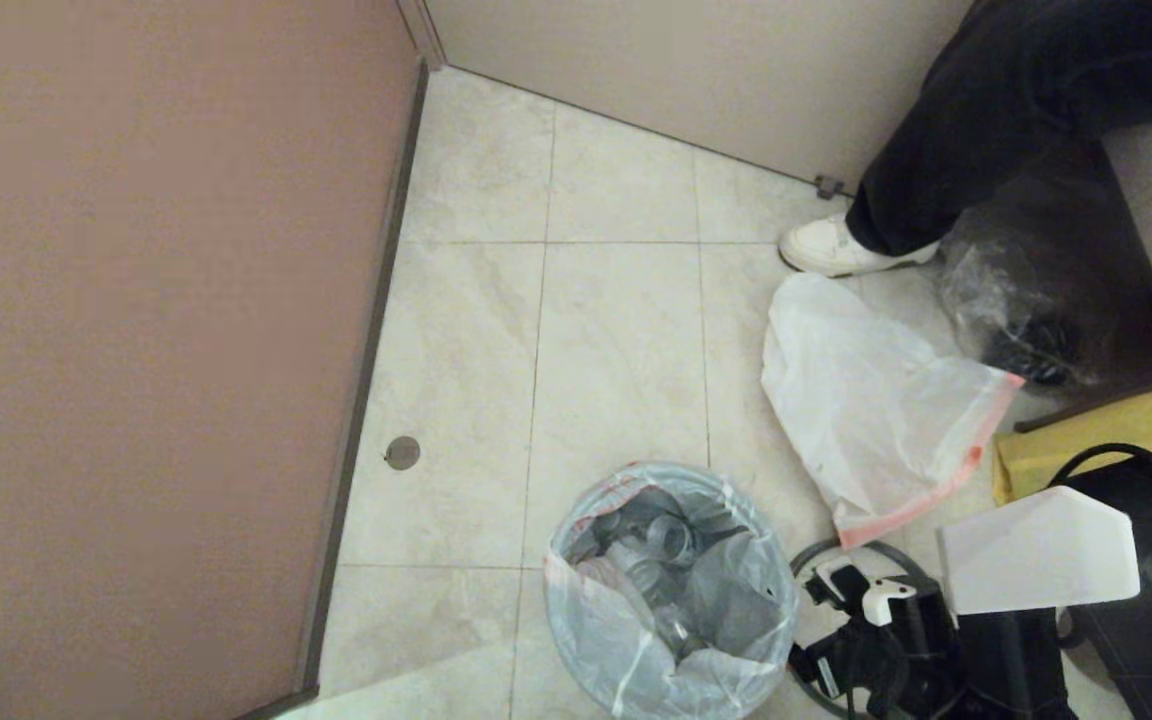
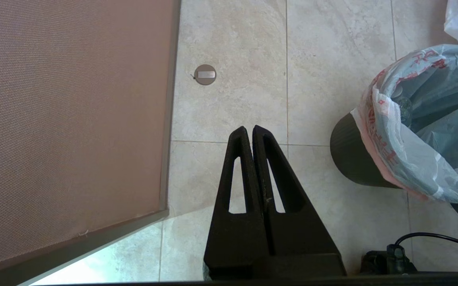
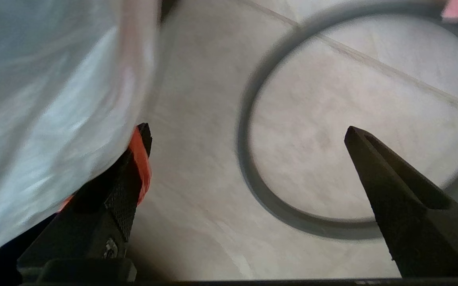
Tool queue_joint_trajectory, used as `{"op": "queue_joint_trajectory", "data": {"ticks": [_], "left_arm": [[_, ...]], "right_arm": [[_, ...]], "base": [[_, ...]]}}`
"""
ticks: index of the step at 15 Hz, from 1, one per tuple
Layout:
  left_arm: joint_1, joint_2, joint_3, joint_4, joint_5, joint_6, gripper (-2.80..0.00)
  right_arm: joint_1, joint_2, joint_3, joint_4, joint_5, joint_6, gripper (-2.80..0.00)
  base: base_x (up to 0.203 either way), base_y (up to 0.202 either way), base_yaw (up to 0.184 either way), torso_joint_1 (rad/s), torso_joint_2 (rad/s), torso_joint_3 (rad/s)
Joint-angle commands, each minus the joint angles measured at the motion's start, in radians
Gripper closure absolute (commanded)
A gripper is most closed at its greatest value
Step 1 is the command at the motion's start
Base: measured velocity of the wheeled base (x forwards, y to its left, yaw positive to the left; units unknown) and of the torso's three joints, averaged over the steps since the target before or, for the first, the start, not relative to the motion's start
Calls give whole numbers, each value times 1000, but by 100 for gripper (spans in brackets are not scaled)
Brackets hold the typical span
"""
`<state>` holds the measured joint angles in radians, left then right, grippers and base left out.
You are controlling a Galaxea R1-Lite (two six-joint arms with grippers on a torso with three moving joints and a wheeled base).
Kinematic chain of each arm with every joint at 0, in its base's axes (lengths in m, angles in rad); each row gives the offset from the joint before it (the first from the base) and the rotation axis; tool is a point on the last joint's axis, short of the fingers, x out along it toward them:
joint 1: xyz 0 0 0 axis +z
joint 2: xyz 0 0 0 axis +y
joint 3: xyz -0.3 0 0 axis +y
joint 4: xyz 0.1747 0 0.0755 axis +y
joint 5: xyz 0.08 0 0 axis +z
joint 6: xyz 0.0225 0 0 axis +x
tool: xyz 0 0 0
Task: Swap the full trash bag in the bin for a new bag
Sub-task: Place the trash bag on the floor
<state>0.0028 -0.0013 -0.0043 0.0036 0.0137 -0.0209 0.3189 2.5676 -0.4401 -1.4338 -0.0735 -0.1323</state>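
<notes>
The full trash bag point(image 1: 671, 590), white and lumpy with clear bottles, sits in the bin with its hem folded over the rim. In the left wrist view the bin's black wall point(image 2: 348, 159) shows below the bag point(image 2: 420, 119). The bin's grey rim ring point(image 3: 268, 198) lies on the floor to the bin's right point(image 1: 896, 552). The new bag point(image 1: 866, 410) lies flat on the tiles beyond the ring, its orange-red hem towards me. My right gripper point(image 3: 249, 133) hangs open low over the ring, beside the full bag point(image 3: 54, 99), holding nothing. My left gripper point(image 2: 249, 129) is shut and empty, left of the bin.
A brown partition point(image 1: 156, 350) walls off the left side, and a floor drain cover point(image 1: 402, 452) lies near it. A person's leg and white shoe point(image 1: 836, 245) are at the back right, next to a clear glossy bag point(image 1: 1016, 310) and a yellow bag point(image 1: 1116, 430).
</notes>
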Motion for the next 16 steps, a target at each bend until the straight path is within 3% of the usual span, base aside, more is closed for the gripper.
{"op": "queue_joint_trajectory", "data": {"ticks": [1, 5, 10, 11, 16], "left_arm": [[0, 1, 0, -1, 0, -1, 0], [0, 1, 0, 0, 0, -1, 0], [0, 1, 0, 0, 0, -1, 0], [0, 1, 0, 1, 0, -1, 0], [0, 1, 0, -1, 0, -1, 0]], "right_arm": [[-24, -20, -67, 38, -89, -38, -280], [-96, -33, -215, 170, -209, -133, -280], [-90, -79, -197, 204, -224, -130, -280], [-83, -86, -189, 206, -223, -129, 0], [-61, -99, -149, 207, -224, -127, 0]], "base": [[0, 0, 0, 0, 0, 0], [0, 0, 0, 0, 0, 0], [0, 0, 0, 0, 0, 0], [0, 0, 0, 0, 0, 0], [0, 0, 0, 0, 0, 0]]}}
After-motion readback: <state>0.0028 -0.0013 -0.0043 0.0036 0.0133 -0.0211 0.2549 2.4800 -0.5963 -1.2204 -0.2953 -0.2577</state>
